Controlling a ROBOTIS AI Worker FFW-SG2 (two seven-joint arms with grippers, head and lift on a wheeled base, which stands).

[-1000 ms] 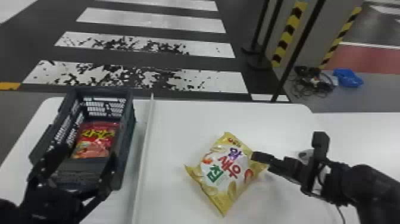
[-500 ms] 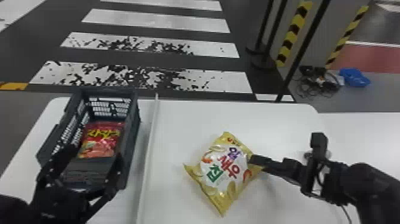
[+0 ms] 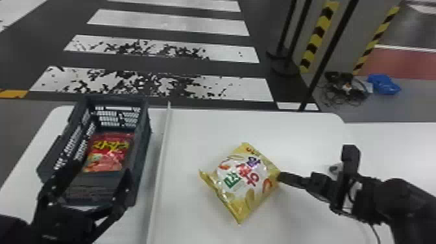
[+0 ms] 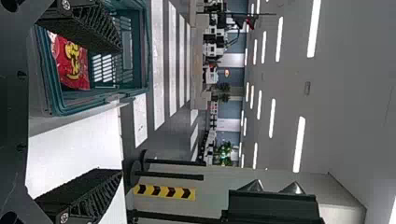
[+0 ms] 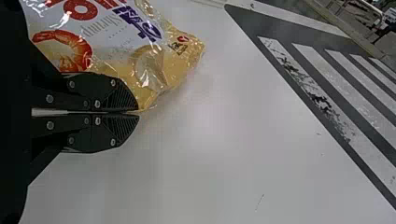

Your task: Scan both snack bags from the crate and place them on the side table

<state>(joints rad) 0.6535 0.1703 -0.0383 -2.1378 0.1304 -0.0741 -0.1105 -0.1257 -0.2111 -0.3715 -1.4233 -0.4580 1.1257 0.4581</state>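
Nearest, the left gripper (image 3: 102,168), fingers wide apart and empty, is at the crate's (image 3: 145,142) near end. The right gripper (image 3: 279,176) is closed on the right corner of a yellow snack bag (image 3: 243,178) on the white table (image 3: 201,129); seal to seal, the bag slants from near left to far right. Farther off, a red snack bag (image 3: 108,152) lies inside the crate, printed face up.

The left arm (image 3: 13,231) comes in low at the left, its gripper (image 3: 103,166) pointing forward with fingers spread wide, while the right arm (image 3: 412,204) reaches in from the right, its gripper (image 3: 281,176) pointing leftward, fingers pressed together.
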